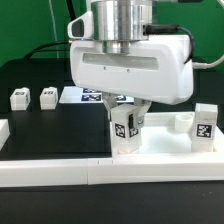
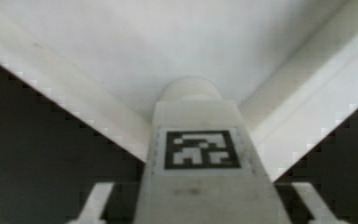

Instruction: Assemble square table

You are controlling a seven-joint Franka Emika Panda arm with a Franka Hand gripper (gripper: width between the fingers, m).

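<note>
Four legs show in my exterior view, and only one of them matters to the gripper (image 1: 125,130) at this moment. That middle leg (image 1: 125,124) stands upright with its tag facing the camera. It is directly under the hand and between its fingers, at the corner of the table top (image 1: 165,152) on the exterior view's left.

On my wrist view the middle leg (image 2: 202,150) fills the centre, with the fingers (image 2: 98,204) on either side of it. I see a thin dark strip between each finger and the leg's flank, but the jaws are closed on it. Behind the leg the table top (image 2: 185,45) spreads out white, and its raised rim runs in to the corner where the leg is. I cannot tell whether the leg's foot sits in a socket.

The far leg (image 1: 203,124) stands upright at the top's other end, toward the exterior view's right and well apart from the hand. A first loose leg (image 1: 18,98) and a second loose leg (image 1: 47,96) sit on the black table (image 1: 50,130), off to the exterior view's left and near the marker board (image 1: 80,96). A white rail (image 1: 50,172) runs along the front.
</note>
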